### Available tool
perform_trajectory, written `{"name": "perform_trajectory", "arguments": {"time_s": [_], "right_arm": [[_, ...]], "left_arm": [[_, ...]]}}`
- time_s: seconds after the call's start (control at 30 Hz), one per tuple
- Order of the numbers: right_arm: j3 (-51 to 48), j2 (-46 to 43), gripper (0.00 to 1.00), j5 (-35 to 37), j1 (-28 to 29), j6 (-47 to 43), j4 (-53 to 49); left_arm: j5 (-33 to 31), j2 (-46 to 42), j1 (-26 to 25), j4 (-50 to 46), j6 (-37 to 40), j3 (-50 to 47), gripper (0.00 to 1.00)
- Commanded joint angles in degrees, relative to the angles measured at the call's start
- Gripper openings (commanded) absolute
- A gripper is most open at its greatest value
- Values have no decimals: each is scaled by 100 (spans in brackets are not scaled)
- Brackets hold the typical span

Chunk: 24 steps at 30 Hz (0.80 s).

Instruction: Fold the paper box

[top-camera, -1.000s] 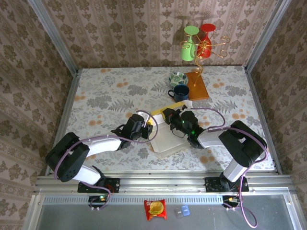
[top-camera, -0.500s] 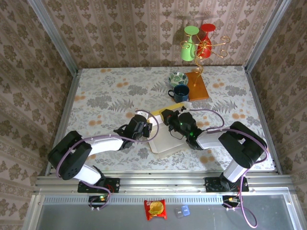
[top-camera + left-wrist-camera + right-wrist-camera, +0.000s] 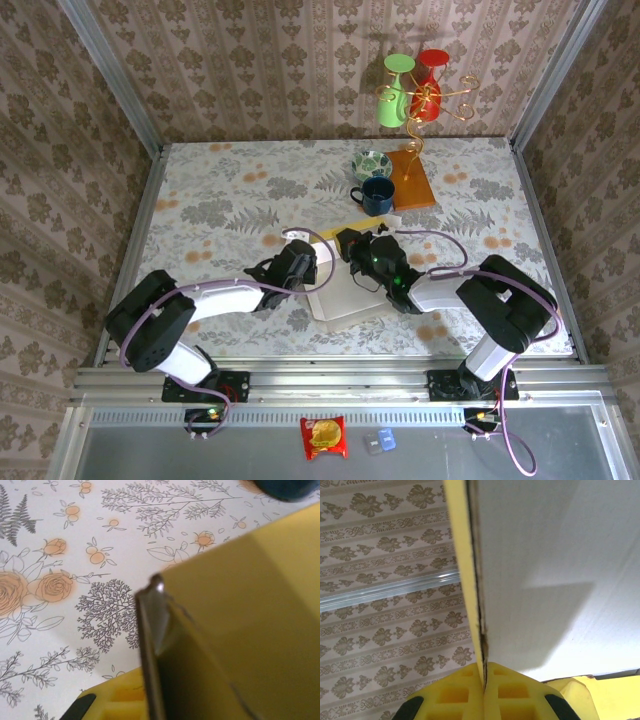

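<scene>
– Top external view: where's the paper box (image 3: 345, 290)?
– On the table (image 3: 220, 200), between the two arms, just this side of the blue mug (image 3: 377, 193), whitish inside facing up.
– And the jaws?
– The right gripper (image 3: 484, 672) has both fingers pinched tight on the edge of a raised flap. The left gripper (image 3: 303, 264) is at the box's left edge. A yellow flap stands against its one visible finger (image 3: 112, 705) and hides the other, so I can't tell whether it's clamped.
</scene>
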Motion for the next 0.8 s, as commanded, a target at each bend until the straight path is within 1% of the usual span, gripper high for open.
{"name": "perform_trajectory", "arguments": {"time_s": [0.0, 0.2, 0.3, 0.4, 0.5, 0.63, 0.67, 0.77], "right_arm": [[51, -22, 0, 128, 129, 114, -491], [82, -53, 0, 282, 201, 153, -565], [65, -110, 0, 321, 215, 175, -645], [35, -263, 0, 382, 215, 157, -891], [-8, -437, 12, 419, 193, 131, -1108], [-54, -593, 38, 221, 112, 120, -1102], [-46, -685, 45, 172, 87, 94, -1207], [22, -1090, 60, 0, -31, -92, -1867]], "left_arm": [[-505, 114, -98, -367, -633, 380, 10], [-810, 303, -146, -774, -901, 635, 0], [-978, 340, -149, -969, -896, 745, 0], [-1117, 307, -149, -966, -771, 716, 0], [-1170, 273, -146, -913, -622, 680, 0], [-1205, 240, -131, -808, -381, 645, 0], [-1204, 227, -129, -753, -276, 630, 0], [-1243, 211, -104, -687, -68, 630, 0]]}}
